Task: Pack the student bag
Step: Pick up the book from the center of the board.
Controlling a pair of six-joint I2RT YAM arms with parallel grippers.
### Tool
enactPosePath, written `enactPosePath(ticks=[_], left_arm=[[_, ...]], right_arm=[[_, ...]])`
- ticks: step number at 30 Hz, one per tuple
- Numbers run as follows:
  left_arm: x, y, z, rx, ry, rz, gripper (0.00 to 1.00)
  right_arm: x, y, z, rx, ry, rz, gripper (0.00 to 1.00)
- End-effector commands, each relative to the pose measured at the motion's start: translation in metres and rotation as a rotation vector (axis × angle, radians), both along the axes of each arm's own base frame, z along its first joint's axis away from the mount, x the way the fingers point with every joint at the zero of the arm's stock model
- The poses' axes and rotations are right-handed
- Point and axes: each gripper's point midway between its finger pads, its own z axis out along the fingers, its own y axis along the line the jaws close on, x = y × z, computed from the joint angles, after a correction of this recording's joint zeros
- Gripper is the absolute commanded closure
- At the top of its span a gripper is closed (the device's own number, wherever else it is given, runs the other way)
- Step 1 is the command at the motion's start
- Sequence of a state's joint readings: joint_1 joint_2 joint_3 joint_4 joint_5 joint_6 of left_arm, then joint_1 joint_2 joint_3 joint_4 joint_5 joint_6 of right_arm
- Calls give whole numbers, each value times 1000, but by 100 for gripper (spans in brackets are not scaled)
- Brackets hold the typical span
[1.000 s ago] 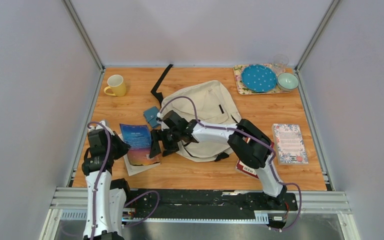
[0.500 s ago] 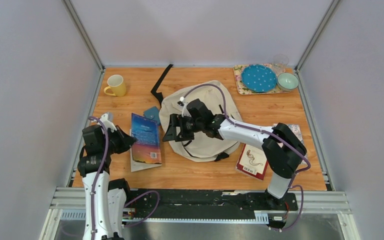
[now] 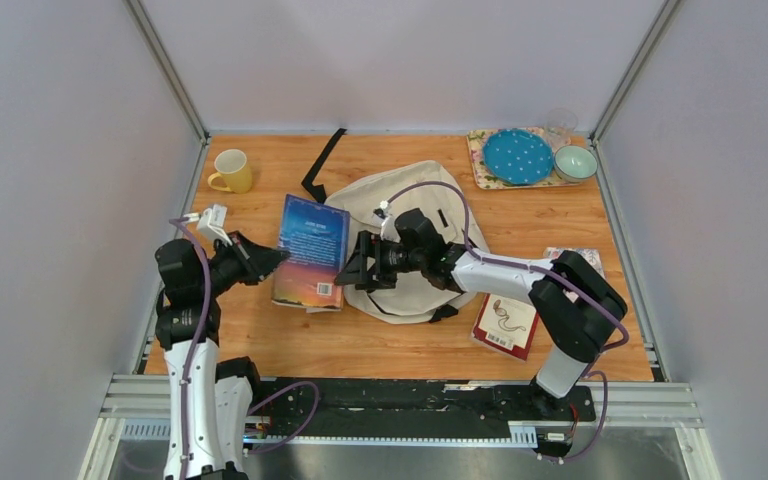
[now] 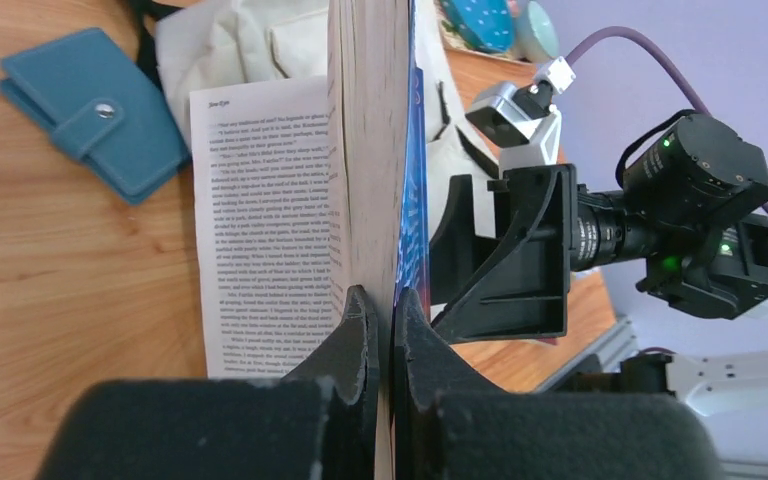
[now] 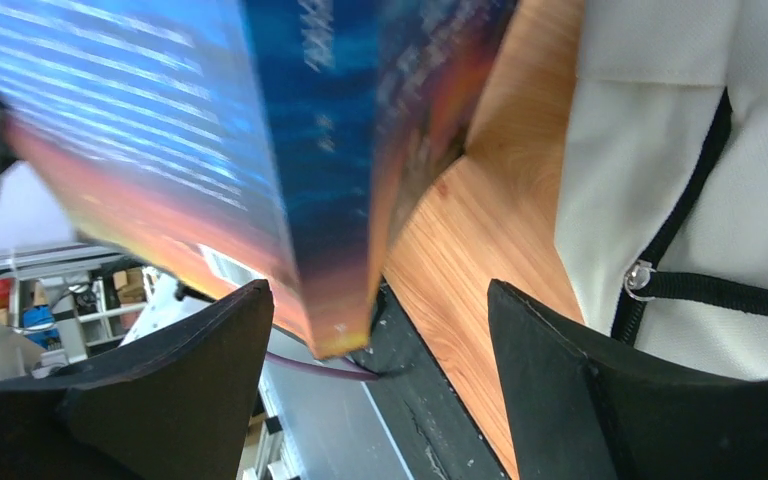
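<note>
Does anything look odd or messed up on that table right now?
Yes: the blue book, pinched at one edge by the left gripper, hangs open. A printed page splays away from the rest toward the table, so it could crease.

cream fabric student bag (image 3: 410, 215) with black straps, lying flat and slack, mid-table on the wood

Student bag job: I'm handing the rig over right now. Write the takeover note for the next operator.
Left gripper: jaws shut on the blue book, held on edge, left of the student bag.
Right gripper: jaws open, holding nothing, between the book and the bag's left side.
Done: book gripped.
Left: get it into the bag. The red book and teal wallet also lie outside it. The bag's opening is not visible.
</note>
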State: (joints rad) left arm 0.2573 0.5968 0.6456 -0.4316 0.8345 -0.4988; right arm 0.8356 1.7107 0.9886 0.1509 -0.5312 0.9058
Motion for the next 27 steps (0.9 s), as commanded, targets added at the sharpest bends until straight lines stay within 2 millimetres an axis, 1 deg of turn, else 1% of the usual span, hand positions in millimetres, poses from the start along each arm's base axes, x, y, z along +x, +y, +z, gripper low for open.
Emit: enactPosePath(ticks=[1,2,3,4,5,6,7,8,9,10,11,12,13,17,18,21,22,23,25,27], left_arm=[[-4,-22,35,-131,-148,-133,100],[-4,-24,39,-138,-184,-155,100],[-6,-26,30,-162,-157,-163,100],[-6,-27,31,-195,-154,-165,100],[-8,-30,37,-198,-198,-191,100],[-7,-30,28,-220,-183,-191,100],[-9,-32,29,-269,-161,-196,100],[-12,-34,38,-266,-234,-223,100],[-13,-35,28,-295,-215,-223,100],[-15,-36,29,-344,-190,-223,100],[-17,-37,34,-342,-245,-231,100],[-17,-37,26,-365,-225,-225,100],[-18,-38,25,-387,-214,-225,100],[-21,-38,20,-396,-222,-228,100],[-21,-38,20,-397,-222,-226,100],[-21,-39,21,-396,-232,-229,100],[-22,-39,21,-403,-230,-227,100],[-22,-39,24,-402,-247,-231,100],[-24,-39,24,-418,-251,-232,100],[-25,-39,24,-419,-258,-233,100]], right_arm=[[4,8,55,185,-92,9,18],[5,9,55,190,-86,6,18],[4,9,55,196,-84,9,18],[5,11,55,210,-88,9,18],[6,12,56,221,-79,6,18],[6,14,56,226,-74,7,18],[7,15,57,238,-74,8,18],[9,18,54,237,-60,5,18],[9,19,51,237,-48,5,18],[10,20,53,252,-57,6,18],[10,21,49,252,-47,5,18],[10,21,49,256,-38,-1,18],[11,22,51,268,-45,-1,18],[13,19,43,243,-33,-31,18],[18,16,38,229,-31,-58,18],[23,11,27,193,-17,-91,18],[25,8,18,174,3,-108,18],[25,8,15,172,9,-114,18],[27,7,10,182,20,-118,18],[23,10,17,229,35,-95,18]])
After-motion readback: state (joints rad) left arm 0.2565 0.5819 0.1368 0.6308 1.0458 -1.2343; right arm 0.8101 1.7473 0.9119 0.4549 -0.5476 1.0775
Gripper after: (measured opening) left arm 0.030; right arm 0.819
